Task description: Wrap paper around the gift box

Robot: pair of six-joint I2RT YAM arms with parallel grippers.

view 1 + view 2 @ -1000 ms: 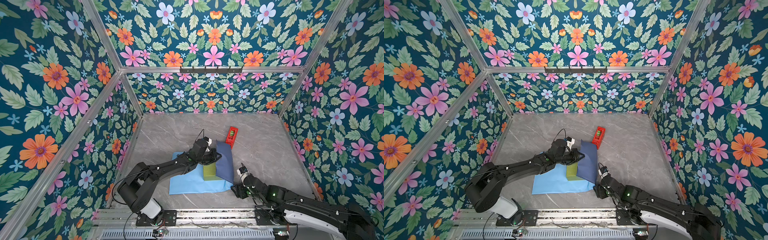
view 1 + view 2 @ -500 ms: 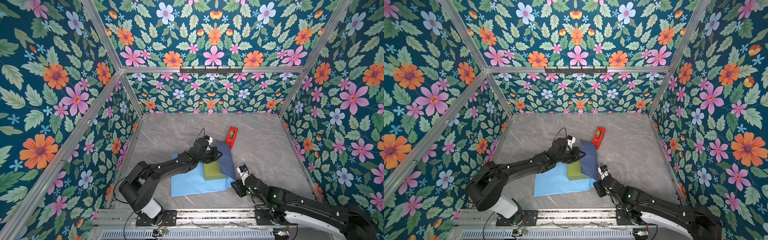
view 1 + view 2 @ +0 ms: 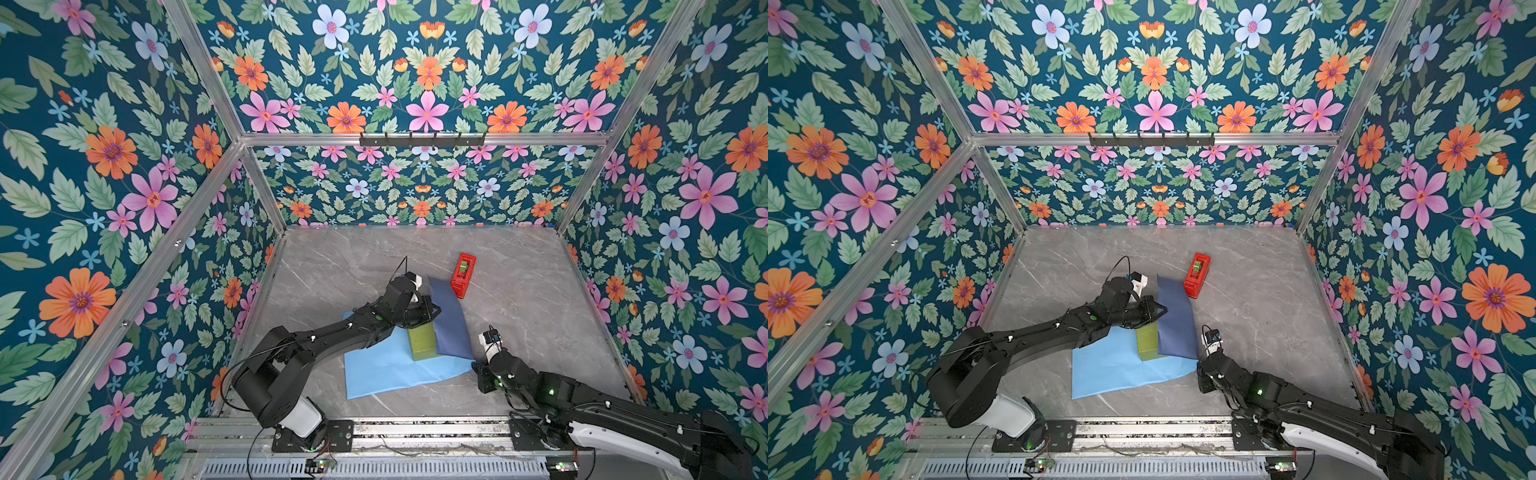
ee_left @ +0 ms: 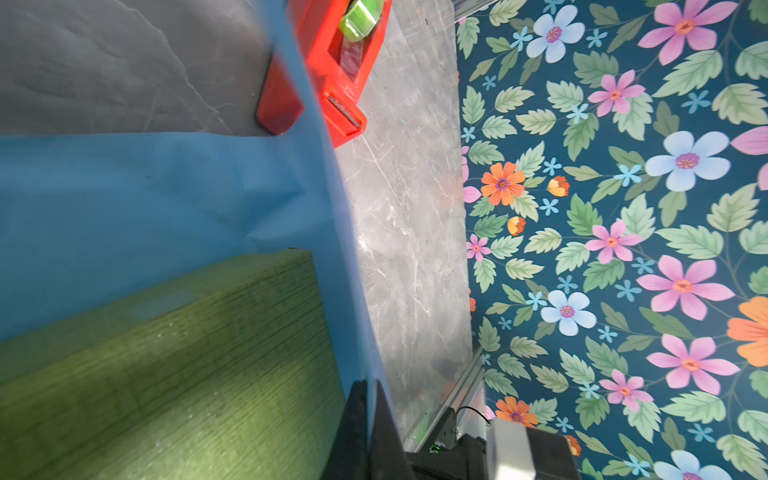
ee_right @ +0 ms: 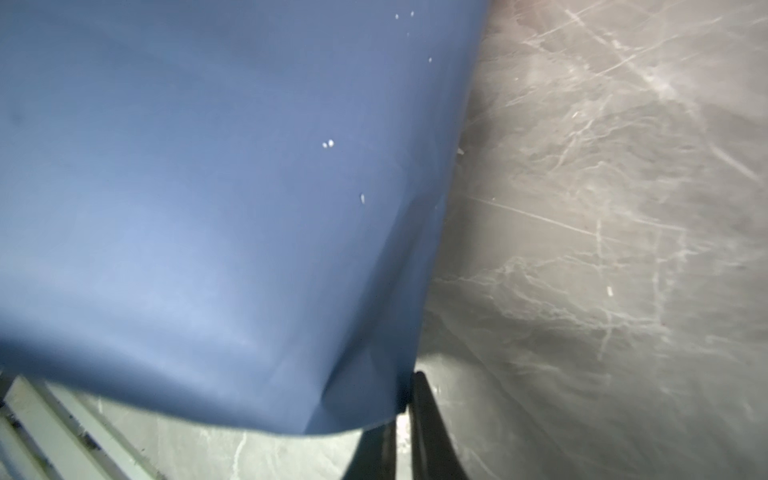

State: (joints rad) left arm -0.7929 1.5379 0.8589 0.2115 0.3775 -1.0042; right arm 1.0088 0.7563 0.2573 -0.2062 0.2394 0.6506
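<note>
Both grippers have hold of the paper [image 3: 386, 370]. The left gripper [image 3: 432, 311] is pinched tight on the edge of the raised flap [image 3: 451, 324], above the far end of the box [image 3: 423, 341]; the right gripper [image 3: 478, 369] is clamped on the flap's near corner, low by the table [image 3: 540, 299].

The box sits on the light-blue side of the paper with its long axis running near to far; the flap stands along its right flank, dark side out, on the same axis. From the right gripper the box lies to the left and slightly farther away; the left gripper is much the nearer.

We judge that the coming move is to carry the flap leftward over the box top, with both ends kept level. The box top is bare; the paper's left half lies flat; the dispenser [image 3: 463, 275] sits just beside the flap's far corner, so we have little room there.
</note>
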